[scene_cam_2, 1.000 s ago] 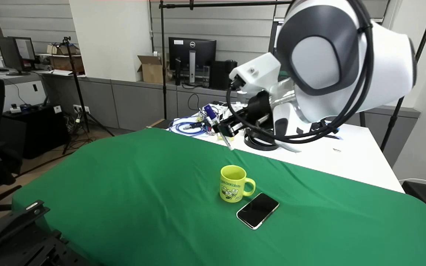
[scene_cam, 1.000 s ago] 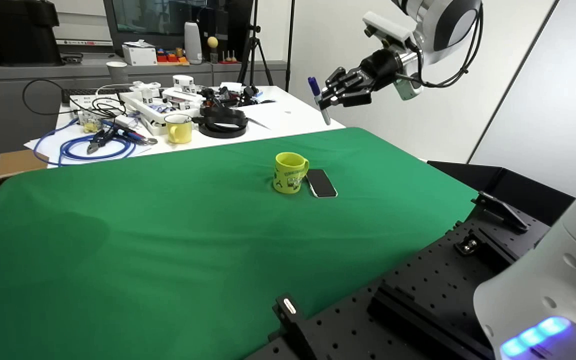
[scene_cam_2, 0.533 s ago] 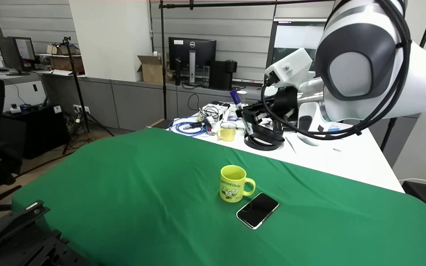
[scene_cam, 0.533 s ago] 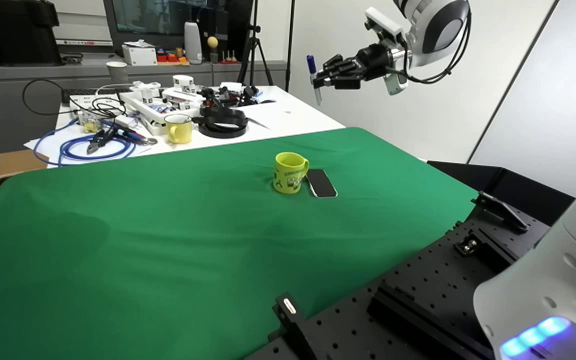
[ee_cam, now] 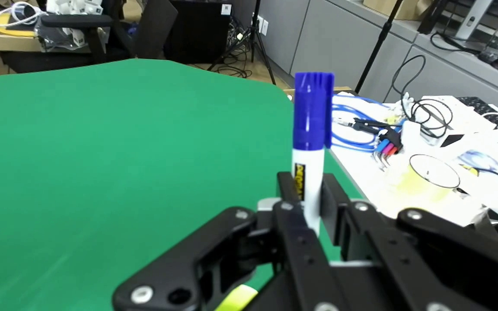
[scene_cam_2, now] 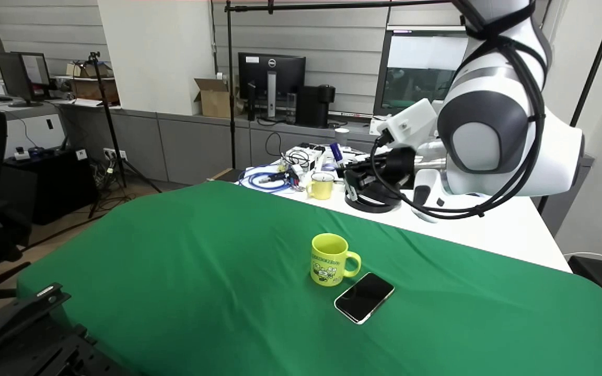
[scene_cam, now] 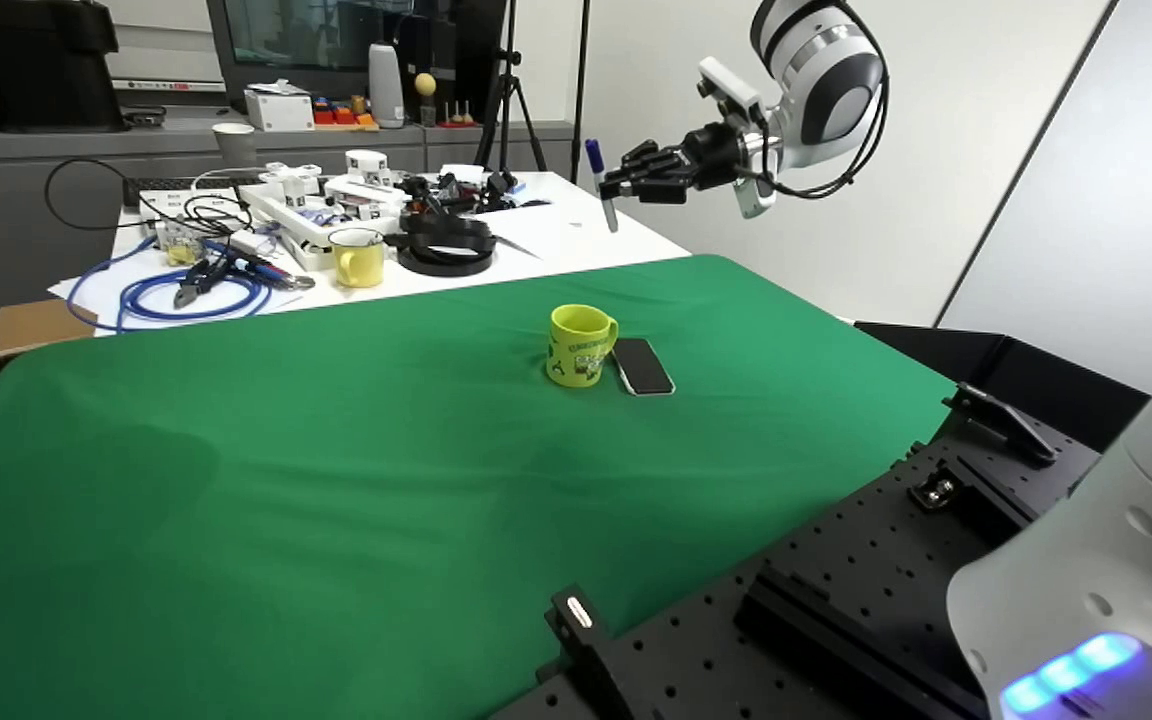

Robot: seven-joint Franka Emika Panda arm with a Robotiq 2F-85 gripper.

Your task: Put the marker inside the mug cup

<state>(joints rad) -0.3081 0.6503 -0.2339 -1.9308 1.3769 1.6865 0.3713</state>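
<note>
The marker, white with a dark blue cap, shows in both exterior views [scene_cam: 594, 156] [scene_cam_2: 336, 151] and upright in the wrist view [ee_cam: 311, 114]. My gripper [scene_cam: 614, 186] is shut on its white body, cap end up, fingers pointing sideways; the gripper also shows in the wrist view [ee_cam: 307, 190]. The marker tilts slightly in both exterior views. The yellow-green mug cup [scene_cam: 576, 350] stands upright on the green cloth, handle toward the phone; it also shows in an exterior view [scene_cam_2: 327, 263]. The gripper is well above it. Only a yellow-green sliver [ee_cam: 238, 298] shows in the wrist view, behind the gripper.
A dark phone [scene_cam: 643, 367] lies flat beside the mug's handle on the green cloth [scene_cam: 336, 480]. Behind stands a white table [scene_cam_2: 468, 224] with a paler yellow mug [scene_cam: 358, 262], blue cables [scene_cam: 191, 295] and a black ring-shaped object [scene_cam: 444, 245].
My gripper with the marker first rose, then came down a little and moved left in an exterior view. The marker stays gripped. The mug and phone have not moved.
</note>
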